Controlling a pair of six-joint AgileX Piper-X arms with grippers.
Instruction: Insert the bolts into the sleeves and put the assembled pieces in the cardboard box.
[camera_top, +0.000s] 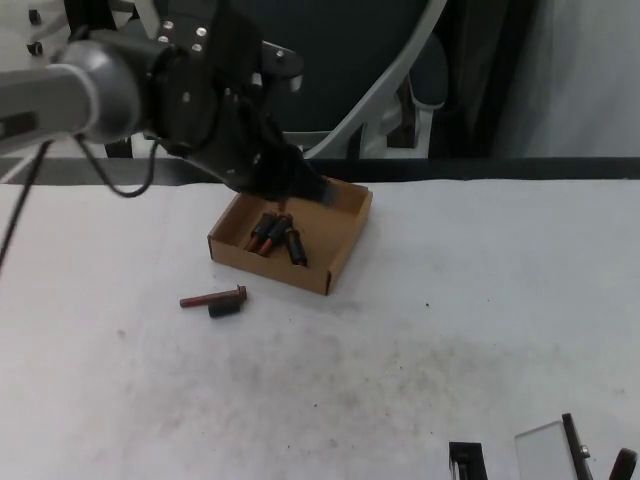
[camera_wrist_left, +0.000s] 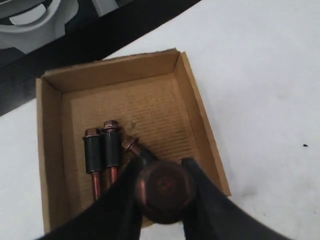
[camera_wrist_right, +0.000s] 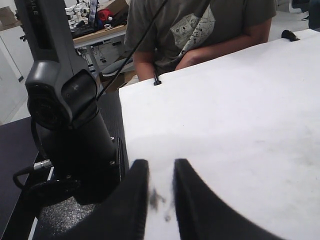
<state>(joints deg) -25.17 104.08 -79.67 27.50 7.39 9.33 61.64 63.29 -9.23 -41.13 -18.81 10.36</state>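
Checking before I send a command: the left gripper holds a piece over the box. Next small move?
Probably open the left gripper: the bolt it clamps hangs over the cardboard box, near three pieces lying inside, so it should drop in.

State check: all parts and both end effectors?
Left end effector: shut on bolt, over box.
Right end effector: slightly open, empty.
Box: open, holds three bolts, at least two sleeved.
Loose bolt: outside box, unsleeved.
Loose sleeve: beside it, empty.

Bright, even overhead light leaves only soft shadows around the cardboard box (camera_top: 270, 262).
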